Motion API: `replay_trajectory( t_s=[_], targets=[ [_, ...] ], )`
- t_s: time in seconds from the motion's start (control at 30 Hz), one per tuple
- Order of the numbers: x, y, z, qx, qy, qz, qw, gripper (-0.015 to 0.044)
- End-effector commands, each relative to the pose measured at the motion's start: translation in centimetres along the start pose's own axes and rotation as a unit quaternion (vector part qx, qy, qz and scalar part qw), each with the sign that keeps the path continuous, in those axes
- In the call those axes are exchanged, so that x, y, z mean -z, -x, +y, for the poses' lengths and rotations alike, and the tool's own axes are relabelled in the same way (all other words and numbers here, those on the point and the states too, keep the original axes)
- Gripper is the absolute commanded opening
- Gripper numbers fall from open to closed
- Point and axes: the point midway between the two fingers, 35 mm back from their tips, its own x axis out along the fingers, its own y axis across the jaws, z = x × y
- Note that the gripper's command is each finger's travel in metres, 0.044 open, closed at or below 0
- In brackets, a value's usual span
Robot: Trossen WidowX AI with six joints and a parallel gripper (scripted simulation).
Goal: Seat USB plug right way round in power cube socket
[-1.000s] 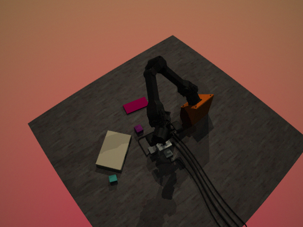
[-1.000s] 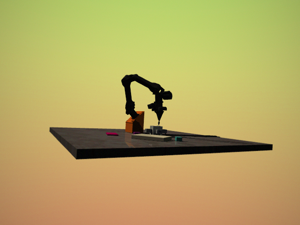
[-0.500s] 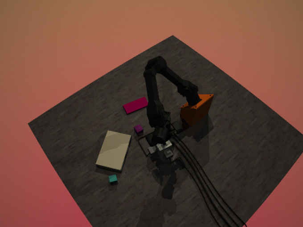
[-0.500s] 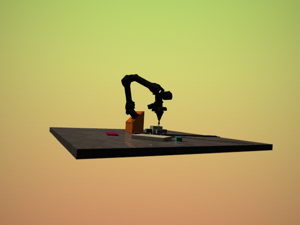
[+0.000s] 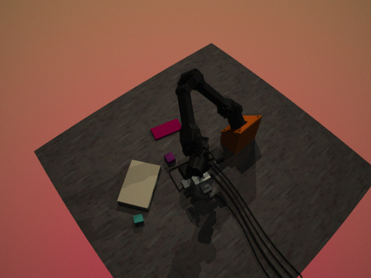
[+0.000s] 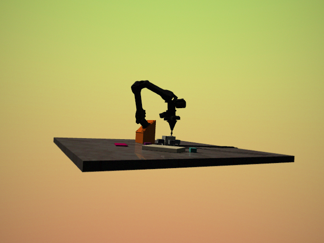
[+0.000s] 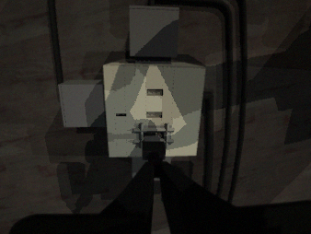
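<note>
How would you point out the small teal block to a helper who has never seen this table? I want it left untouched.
Start from the big tan slab lying flat on the dark table, to one side of the pale power cube. Just off the slab's corner farthest from the orange arm base sits the teal block. The only other cube that small, a purple one, sits off the slab's opposite end.

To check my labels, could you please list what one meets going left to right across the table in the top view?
Beige slab → teal cube → magenta card → purple cube → power cube → orange wedge-shaped block.
</note>
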Motion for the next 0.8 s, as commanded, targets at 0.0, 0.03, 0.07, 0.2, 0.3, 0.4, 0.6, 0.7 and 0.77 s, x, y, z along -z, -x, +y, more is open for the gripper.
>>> replay_trajectory(
  t_s=[0.0,0.03,0.07,0.2,0.3,0.4,0.6,0.7,0.77],
  targets=[
    [-0.05,-0.19,-0.15,0.002,0.003,-0.001,1.000,0.0000],
    [-0.05,-0.20,-0.15,0.002,0.003,-0.001,1.000,0.0000],
    [-0.05,-0.21,-0.15,0.002,0.003,-0.001,1.000,0.0000],
    [-0.05,-0.26,-0.15,0.002,0.003,-0.001,1.000,0.0000],
    [-0.06,-0.30,-0.15,0.002,0.003,-0.001,1.000,0.0000],
    [-0.06,-0.33,-0.15,0.002,0.003,-0.001,1.000,0.0000],
    [-0.06,-0.41,-0.15,0.002,0.003,-0.001,1.000,0.0000],
    [-0.07,-0.44,-0.15,0.002,0.003,-0.001,1.000,0.0000],
    [-0.07,-0.47,-0.15,0.002,0.003,-0.001,1.000,0.0000]
  ],
)
